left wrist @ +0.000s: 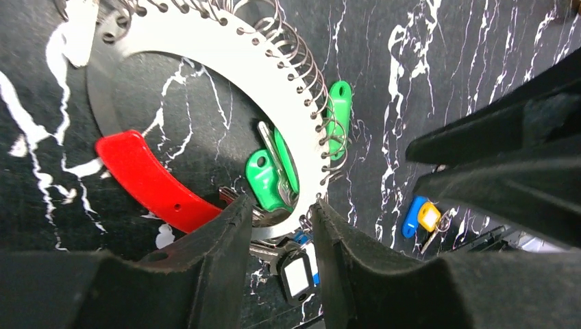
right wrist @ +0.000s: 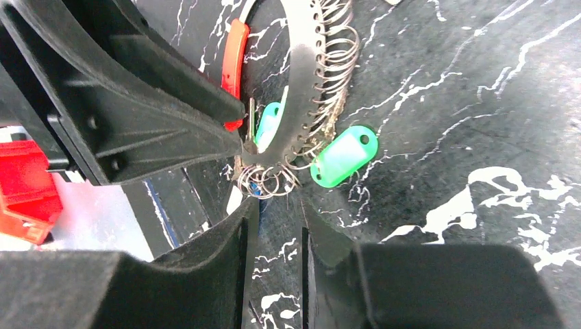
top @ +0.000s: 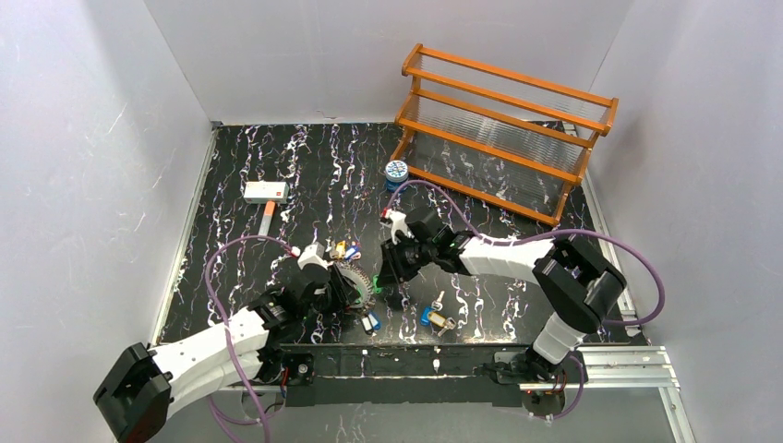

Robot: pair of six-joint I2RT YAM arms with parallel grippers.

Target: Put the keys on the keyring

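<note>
While the left claw point(left wrist: 279, 212) is still moving over the keyring point(left wrist: 267, 89), the threading step is in hand. Its fingers stand part open above the near end of the flat perforated band, with nothing clamped between them. The keyring lies on the tabletop point(top: 305, 166) between the two arms. From the small wire loops point(right wrist: 264, 181) along the band's rim hang green-headed keys point(left wrist: 264, 181). The right claw point(right wrist: 279, 229) hovers just beside those loops, its fingers a narrow gap apart with nothing between them. A blue and yellow key pair point(top: 434, 317) lies loose nearby, on the right arm's side.

Next move, as judged: the right claw must fetch a loose key, grip it by the head, and align its hole with a free loop. The left claw must grip the band and hold it fixed throughout.
</note>
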